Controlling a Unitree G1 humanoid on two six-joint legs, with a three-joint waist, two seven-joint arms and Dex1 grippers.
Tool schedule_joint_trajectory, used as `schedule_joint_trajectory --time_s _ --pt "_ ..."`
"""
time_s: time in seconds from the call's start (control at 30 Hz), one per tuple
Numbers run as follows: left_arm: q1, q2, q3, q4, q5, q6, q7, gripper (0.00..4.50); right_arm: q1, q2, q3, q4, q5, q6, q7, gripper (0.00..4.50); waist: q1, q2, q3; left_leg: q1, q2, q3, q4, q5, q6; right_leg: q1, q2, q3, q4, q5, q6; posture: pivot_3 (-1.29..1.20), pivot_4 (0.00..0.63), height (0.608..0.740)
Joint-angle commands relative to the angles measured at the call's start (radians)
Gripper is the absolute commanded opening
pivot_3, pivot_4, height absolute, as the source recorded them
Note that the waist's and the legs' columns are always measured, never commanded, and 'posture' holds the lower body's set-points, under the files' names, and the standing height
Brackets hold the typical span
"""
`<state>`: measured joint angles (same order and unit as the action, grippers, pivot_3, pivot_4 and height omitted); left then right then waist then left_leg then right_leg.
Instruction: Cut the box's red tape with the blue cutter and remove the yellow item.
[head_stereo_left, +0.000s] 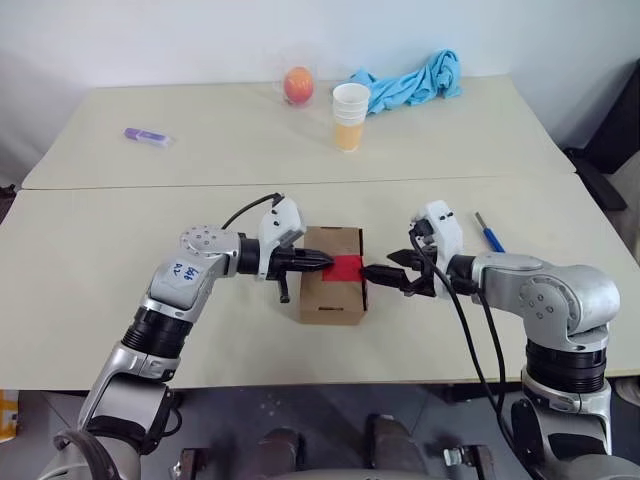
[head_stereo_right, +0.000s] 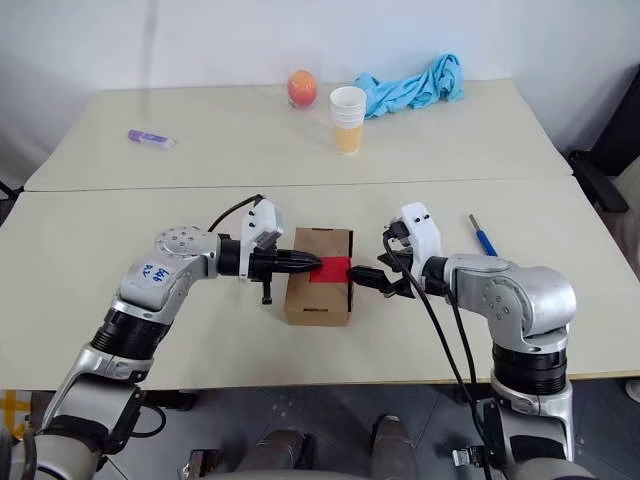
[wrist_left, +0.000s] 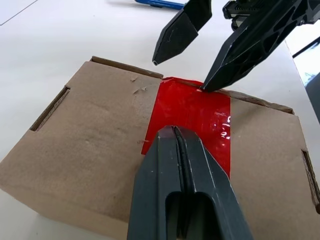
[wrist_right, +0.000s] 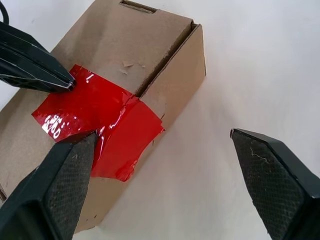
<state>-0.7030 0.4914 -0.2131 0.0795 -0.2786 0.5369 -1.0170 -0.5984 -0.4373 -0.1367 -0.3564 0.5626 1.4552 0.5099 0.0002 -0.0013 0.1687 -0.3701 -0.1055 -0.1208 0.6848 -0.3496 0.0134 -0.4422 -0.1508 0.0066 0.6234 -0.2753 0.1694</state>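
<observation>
From my head views, the box (head_stereo_left: 332, 288) sits on the near table (head_stereo_left: 100, 330) between my two arms, a small brown carton with a red tape (head_stereo_left: 347, 267) patch at its right top edge. My left gripper (head_stereo_left: 322, 262) reaches in from the left, its fingers pressed together on nothing, tip resting at the tape's edge on the lid. My right gripper (head_stereo_left: 385, 273) comes in from the right with fingers spread, holding nothing. The blue cutter (head_stereo_left: 488, 232) lies on the table to my right, well apart from the box. On the far table are a purple marker (head_stereo_left: 147, 136), an orange fruit (head_stereo_left: 298, 84), a white cup (head_stereo_left: 350, 115) and a blue cloth (head_stereo_left: 410, 82).

In my left wrist view, the closed fingers sit over the glossy tape, and one finger of my right gripper touches the tape's far edge. The cardboard is scuffed, with slots along its sides.

In my right wrist view, the tape folds over the lid's edge and down the side, wrinkled, one corner lifting. One finger touches it; the other stands off over bare table.

I judge the box light and easily dented, likely to slide, so I would pin it on the lid. The cutter looks stiff and slim; I would take it mid-shaft. The yellow item is partly visible
</observation>
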Motion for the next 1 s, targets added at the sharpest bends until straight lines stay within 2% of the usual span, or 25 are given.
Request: schedule_joint_trajectory --time_s 0.03,0.37,0.5,0.7,0.83,1.0 --pt "0.028 0.010 -0.014 -0.010 0.020 0.012 0.008 0.00 0.024 -0.021 -0.019 0.018 -0.007 0.016 -0.028 4.42 0.000 0.000 0.000 0.000 0.000 0.000 0.000 0.000 0.000 0.000 0.000 0.000 0.000 0.000 0.000 0.00 0.150 0.740" --pt "0.030 0.006 -0.015 -0.020 0.020 0.024 0.015 0.00 0.008 -0.025 0.006 0.039 -0.003 0.027 -0.051 4.42 -0.002 0.000 0.000 0.000 0.000 0.000 0.000 0.000 0.000 0.000 0.000 0.000 0.000 0.000 0.000 0.00 0.150 0.740" --pt "0.030 0.007 -0.020 -0.023 0.024 0.025 0.015 0.00 -0.039 -0.014 0.056 0.053 -0.018 0.050 -0.075 4.42 -0.002 0.000 0.000 0.000 0.000 0.000 0.000 0.000 0.000 0.000 0.000 0.000 0.000 0.000 0.000 0.00 0.150 0.740" --pt "0.025 0.004 -0.029 -0.025 0.029 0.024 0.014 0.00 -0.127 -0.017 0.191 0.106 -0.121 -0.040 -0.157 4.42 -0.004 0.000 0.000 0.001 0.001 0.000 0.000 0.000 0.000 0.000 0.000 0.000 0.000 0.000 0.000 0.00 0.150 0.740" --pt "0.030 0.002 -0.030 -0.031 0.030 0.027 0.018 0.00 -0.156 -0.125 0.381 0.109 -0.271 -0.206 -0.177 4.42 -0.002 0.000 0.000 0.001 0.000 0.000 0.000 0.000 0.000 0.000 0.000 0.000 0.000 0.000 0.000 0.00 0.150 0.740" --pt "0.046 0.005 -0.032 -0.044 0.030 0.027 0.023 0.00 -0.124 -0.171 0.439 0.090 -0.291 -0.287 -0.124 4.42 0.000 -0.001 0.000 0.000 0.000 0.000 0.000 0.000 0.000 0.001 0.000 0.000 -0.001 0.000 0.000 0.00 0.150 0.740"
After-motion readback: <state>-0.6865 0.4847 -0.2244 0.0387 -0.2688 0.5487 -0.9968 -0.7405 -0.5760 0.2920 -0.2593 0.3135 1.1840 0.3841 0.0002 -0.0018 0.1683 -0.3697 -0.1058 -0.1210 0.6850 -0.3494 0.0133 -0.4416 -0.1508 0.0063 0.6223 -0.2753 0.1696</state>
